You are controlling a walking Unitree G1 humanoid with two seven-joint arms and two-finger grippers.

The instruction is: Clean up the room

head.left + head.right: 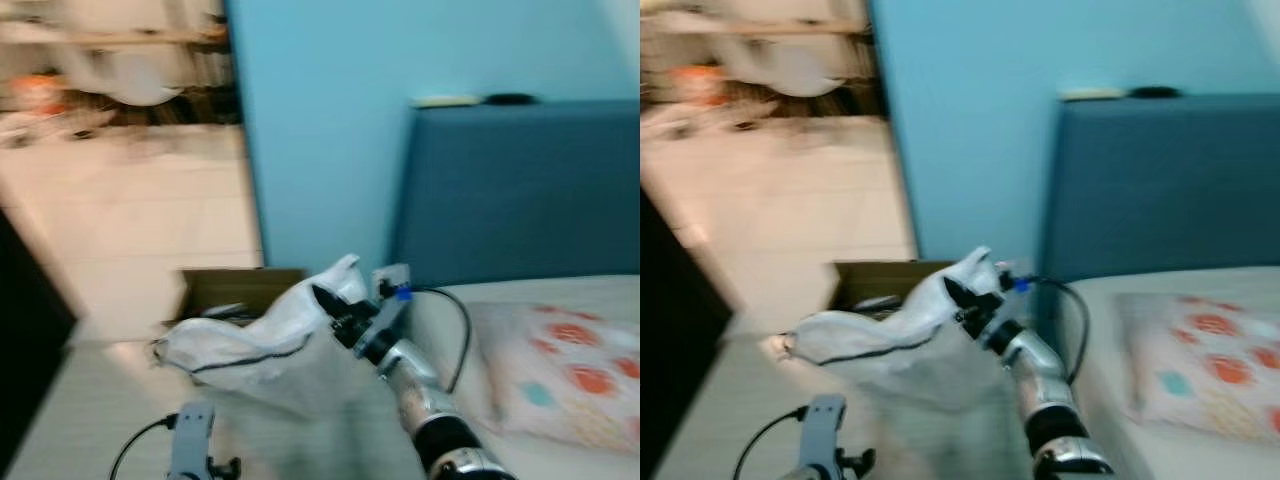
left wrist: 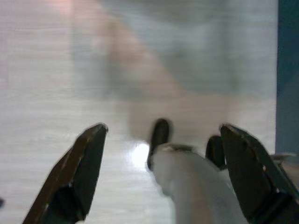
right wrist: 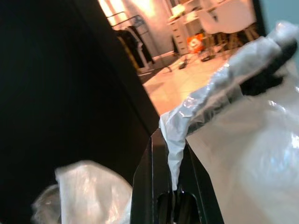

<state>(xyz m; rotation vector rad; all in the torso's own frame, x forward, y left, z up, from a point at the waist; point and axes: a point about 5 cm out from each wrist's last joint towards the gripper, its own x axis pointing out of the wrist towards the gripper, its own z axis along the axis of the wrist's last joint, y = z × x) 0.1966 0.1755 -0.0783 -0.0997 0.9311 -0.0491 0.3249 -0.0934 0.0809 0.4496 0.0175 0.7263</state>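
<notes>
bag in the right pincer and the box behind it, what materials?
White bag: looks like thin, glossy plastic film; it crinkles and shines where the right pincer pinches it. Box: probably matte brown cardboard, with an open top, though blur leaves it uncertain.

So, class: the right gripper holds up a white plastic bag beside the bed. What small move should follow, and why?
Probably bring the open left gripper up to the white plastic bag's sagging far rim. The right gripper is shut on one edge only, so the mouth droops toward the cardboard box. A second hold would likely spread it open for filling.
</notes>
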